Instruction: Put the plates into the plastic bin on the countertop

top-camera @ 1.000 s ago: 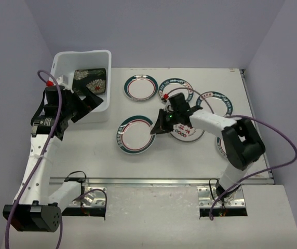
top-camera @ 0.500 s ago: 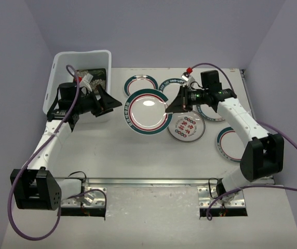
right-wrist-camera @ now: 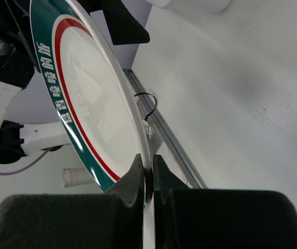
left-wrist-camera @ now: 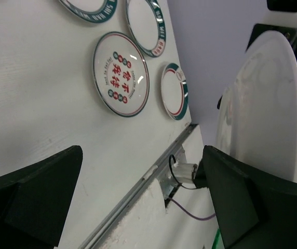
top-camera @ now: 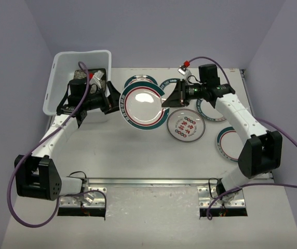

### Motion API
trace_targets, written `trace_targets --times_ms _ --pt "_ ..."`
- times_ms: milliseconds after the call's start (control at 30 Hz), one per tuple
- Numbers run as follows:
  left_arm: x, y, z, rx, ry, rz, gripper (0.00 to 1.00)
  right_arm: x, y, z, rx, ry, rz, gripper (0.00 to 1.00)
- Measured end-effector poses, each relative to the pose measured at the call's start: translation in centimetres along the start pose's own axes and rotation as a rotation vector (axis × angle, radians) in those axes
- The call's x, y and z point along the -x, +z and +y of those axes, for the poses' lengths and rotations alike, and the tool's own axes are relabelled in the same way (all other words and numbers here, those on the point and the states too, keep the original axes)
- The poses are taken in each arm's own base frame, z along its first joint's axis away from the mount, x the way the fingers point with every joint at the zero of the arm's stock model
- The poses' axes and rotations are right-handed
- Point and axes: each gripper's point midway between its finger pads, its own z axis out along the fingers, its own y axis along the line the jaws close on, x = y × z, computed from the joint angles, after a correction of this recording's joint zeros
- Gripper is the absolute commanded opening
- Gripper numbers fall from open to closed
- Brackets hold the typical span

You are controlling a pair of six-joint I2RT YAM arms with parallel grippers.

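Note:
My right gripper (top-camera: 165,101) is shut on the rim of a round white plate (top-camera: 143,106) with a teal-red rim and holds it tilted above the countertop (top-camera: 107,150). The right wrist view shows the pads (right-wrist-camera: 138,179) pinching that rim (right-wrist-camera: 86,104). My left gripper (top-camera: 114,101) is open and empty, just left of the held plate; the left wrist view shows the plate's white underside (left-wrist-camera: 262,114) beside the right finger. The plastic bin (top-camera: 65,65) stands at the back left with a black flowered plate (top-camera: 99,75) partly visible inside.
Several round plates lie on the countertop: teal-rimmed ones (top-camera: 138,81), (top-camera: 175,84), (top-camera: 230,143), one under the right arm (top-camera: 211,110), and one with red markings (top-camera: 186,125). A metal strip (top-camera: 164,181) runs along the near edge.
The right gripper lifted the plate. The left gripper came from above the bin and moved right, up to the plate's left edge.

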Motion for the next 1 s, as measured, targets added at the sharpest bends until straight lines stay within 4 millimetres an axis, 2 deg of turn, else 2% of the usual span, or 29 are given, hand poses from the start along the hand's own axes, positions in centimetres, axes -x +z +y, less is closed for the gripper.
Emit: trace_targets --times_ms 133,300,367,467,567,700,767,900,933,967,1000 --pt "1.8 -0.1 1.2 0.11 -0.01 -0.074 1.0 0.2 -0.4 -1.2 -0.078 -0.031 -0.017 0.0" --pt "3.4 -0.3 2.4 0.206 -0.035 -0.163 1.0 -0.5 -1.3 -5.7 -0.274 0.046 -0.052 0.0" --pt "3.6 -0.3 2.3 0.207 -0.045 -0.174 1.0 -0.7 -1.7 -7.6 -0.364 0.074 -0.071 0.0" --pt "3.8 -0.2 1.9 0.193 -0.054 -0.188 0.99 -0.7 -2.2 -9.2 -0.441 0.105 -0.094 0.0" --pt "3.3 0.5 1.2 0.138 -0.068 -0.163 0.95 0.0 -1.7 -8.4 -0.38 0.12 -0.109 0.0" --pt "1.7 2.2 1.6 0.116 -0.093 -0.096 0.84 1.0 -0.5 -5.7 -0.217 0.124 -0.123 0.0" --pt "0.9 2.7 1.9 0.115 -0.108 -0.066 0.63 1.4 -0.2 -4.6 -0.152 0.119 -0.123 0.0" --pt "0.5 3.2 1.4 0.075 -0.107 -0.038 0.03 1.9 0.5 -3.0 -0.054 0.114 -0.11 0.0" --pt "0.6 3.2 1.1 0.059 -0.103 -0.039 0.0 1.9 0.7 -3.0 -0.045 0.117 -0.108 0.0" --pt "0.7 3.2 0.7 0.044 -0.099 -0.039 0.0 2.0 1.0 -3.0 -0.035 0.122 -0.106 0.17" --pt "0.9 3.3 0.4 0.033 -0.092 -0.042 0.0 2.1 1.1 -3.1 -0.031 0.129 -0.104 0.46"
